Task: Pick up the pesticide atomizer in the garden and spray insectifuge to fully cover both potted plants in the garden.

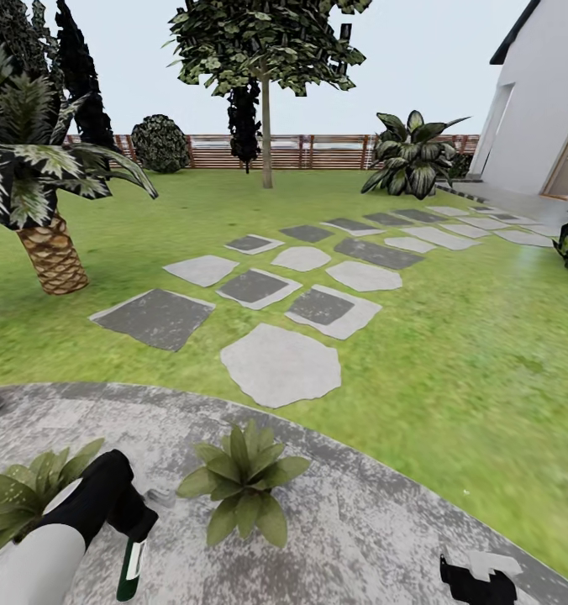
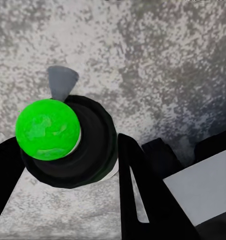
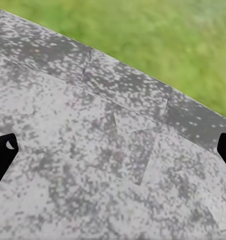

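Nearest to us, our left gripper [image 1: 133, 525] reaches over the round grey patio [image 1: 360, 538], and its jaws are clamped on the pesticide atomizer [image 1: 131, 570], which hangs below them with its long axis close to upright. In the left wrist view we look straight down on the bottle's bright green tip [image 2: 47, 129], one dark finger [image 2: 143, 190] pressed at its side. Our right gripper [image 1: 477, 580] sits low at the right side of the patio, its fingertips wide apart over bare paving, holding nothing.

Just beyond the left gripper stand the two potted plants: one rosette [image 1: 244, 483] lies close beside the bottle toward the middle of the patio, the other [image 1: 28, 496] on the outer side of our left arm. The left arm is plainly the nearer to both; we judge the nozzle must next be turned toward the middle plant's leaves.

Farther out lie the lawn [image 1: 452, 336], the stepping stones [image 1: 280, 363] and the slatted fence [image 1: 318, 151].
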`<state>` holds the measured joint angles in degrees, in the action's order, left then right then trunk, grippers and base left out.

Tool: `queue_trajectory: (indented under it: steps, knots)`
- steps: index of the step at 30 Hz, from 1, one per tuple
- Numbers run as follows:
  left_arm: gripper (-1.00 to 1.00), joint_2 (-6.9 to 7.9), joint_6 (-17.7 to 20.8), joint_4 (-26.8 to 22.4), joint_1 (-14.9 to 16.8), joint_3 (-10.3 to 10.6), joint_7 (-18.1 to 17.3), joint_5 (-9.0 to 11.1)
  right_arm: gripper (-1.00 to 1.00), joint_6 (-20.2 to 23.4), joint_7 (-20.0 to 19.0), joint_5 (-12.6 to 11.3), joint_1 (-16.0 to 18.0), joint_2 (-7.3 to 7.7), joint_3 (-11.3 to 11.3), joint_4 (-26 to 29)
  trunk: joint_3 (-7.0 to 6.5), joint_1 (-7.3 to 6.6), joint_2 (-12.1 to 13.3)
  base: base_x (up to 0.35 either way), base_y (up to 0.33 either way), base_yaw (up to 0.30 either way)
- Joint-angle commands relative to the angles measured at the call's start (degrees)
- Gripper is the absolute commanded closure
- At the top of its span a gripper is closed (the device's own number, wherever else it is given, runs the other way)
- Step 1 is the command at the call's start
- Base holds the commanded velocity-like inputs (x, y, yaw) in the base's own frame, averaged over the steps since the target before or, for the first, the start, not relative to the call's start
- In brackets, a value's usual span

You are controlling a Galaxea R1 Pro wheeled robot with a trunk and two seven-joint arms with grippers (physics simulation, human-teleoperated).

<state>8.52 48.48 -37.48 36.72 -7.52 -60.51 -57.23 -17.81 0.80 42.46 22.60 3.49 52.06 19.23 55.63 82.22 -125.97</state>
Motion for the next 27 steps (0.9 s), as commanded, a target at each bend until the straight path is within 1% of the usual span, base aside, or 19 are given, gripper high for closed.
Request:
queue_trajectory:
  steps: [1, 4, 13, 16, 18, 20, 21, 23, 24, 27]
  knots:
    - [1.0, -0.06, 0.29, -0.06, 0.02, -0.17, -0.5, -0.43, -1.0, -0.29, 0.08, 0.61, 0.07, 0.05, 0.42, -0.07, 0.05, 0.01, -0.02, 0.16, 0.225, 0.0]
    - [1.0, -0.31, 0.23, 0.05, 0.02, -0.14, -0.52, -0.43, -1.0, -0.29, 0.08, 0.61, 0.03, 0.03, 0.42, -0.13, 0.05, 0.01, -0.02, 0.114, 0.145, 0.0]
    - [1.0, -0.69, 0.12, 0.78, -0.79, -0.39, -0.13, -0.23, -1.0, -0.29, 0.11, 0.6, 0.05, -0.06, 0.38, -0.07, 0.05, 0.01, -0.02, 0.009, 0.011, 0.0]
    - [1.0, -0.59, 0.12, 0.7, -1.99, -0.35, -0.06, -0.37, -1.0, -0.29, 0.13, 0.61, 0.04, -0.06, 0.37, -0.07, 0.05, 0.01, -0.02, 0.0, 0.0, 0.0]
    - [1.0, -0.22, 0.07, 0.54, -2.87, -0.34, -0.03, -0.38, -1.0, -0.29, 0.11, 0.61, 0.05, -0.11, 0.34, -0.07, 0.05, 0.01, -0.02, 0.01, 0.0, 0.0]
    - [1.0, -0.21, 0.04, 0.4, -3.11, -0.43, 0.27, -0.36, -1.0, -0.29, 0.09, 0.61, 0.05, -0.14, 0.33, -0.07, 0.05, 0.01, -0.02, 0.146, 0.027, 0.0]
    - [1.0, -0.34, 0.0, 0.36, -3.16, -0.47, 0.72, -0.35, -1.0, -0.29, 0.09, 0.61, 0.06, -0.14, 0.33, -0.07, 0.05, 0.01, -0.02, 0.232, 0.059, 0.0]
    - [1.0, -0.71, -0.01, 0.44, -3.21, -0.54, 3.16, 0.16, -1.0, -0.29, 0.08, 0.6, 0.04, -0.15, 0.34, -0.07, 0.05, 0.01, -0.02, 0.252, 0.064, 0.0]
    - [1.0, -0.98, 0.01, 0.45, -3.22, -0.58, 3.84, 0.29, -1.0, -0.29, 0.08, 0.6, 0.04, -0.15, 0.34, -0.07, 0.05, 0.01, -0.02, 0.145, 0.033, 0.0]
    - [1.0, -2.56, -0.1, 0.69, -3.25, -0.6, 4.89, 0.4, -1.0, -0.29, 0.11, 0.61, 0.04, -0.14, 0.34, -0.07, 0.05, 0.01, -0.02, 0.044, 0.01, 0.0]
